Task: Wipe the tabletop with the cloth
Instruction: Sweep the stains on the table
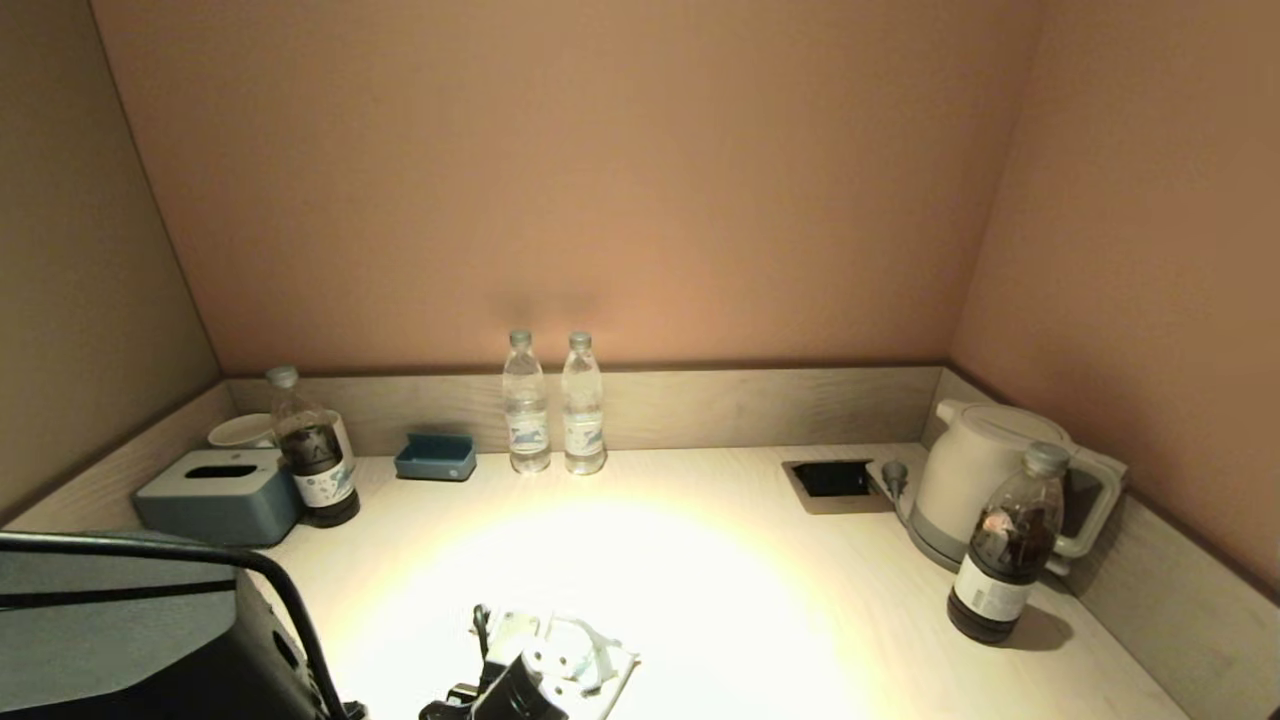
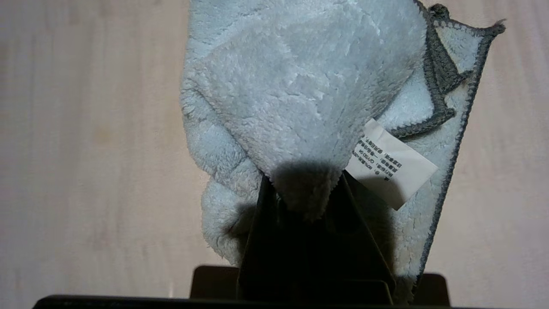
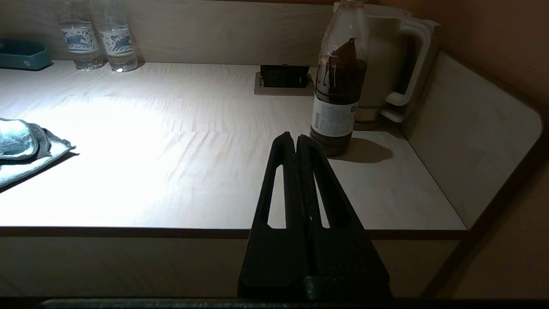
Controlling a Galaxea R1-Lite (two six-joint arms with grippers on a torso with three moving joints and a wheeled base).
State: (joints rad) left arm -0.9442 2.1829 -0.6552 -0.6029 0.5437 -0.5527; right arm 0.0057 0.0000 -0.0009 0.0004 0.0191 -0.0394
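Note:
A light grey fluffy cloth [image 2: 300,86] with a dark stitched edge and a white label lies crumpled on the pale wooden tabletop [image 1: 760,590]. My left gripper [image 2: 303,180] is shut on a fold of the cloth, near the table's front edge, left of centre. In the head view the cloth [image 1: 575,650] shows at the bottom with the left gripper [image 1: 505,690] over it. The cloth's corner also shows in the right wrist view [image 3: 30,148]. My right gripper [image 3: 296,139] is shut and empty, parked in front of the table's front edge at the right.
Two clear water bottles [image 1: 553,405] stand at the back wall. A dark bottle [image 1: 312,450], a grey tissue box [image 1: 220,495] and a blue tray [image 1: 436,457] stand at the back left. A white kettle [image 1: 985,480], a second dark bottle [image 1: 1008,545] and a socket recess [image 1: 832,480] are at the right.

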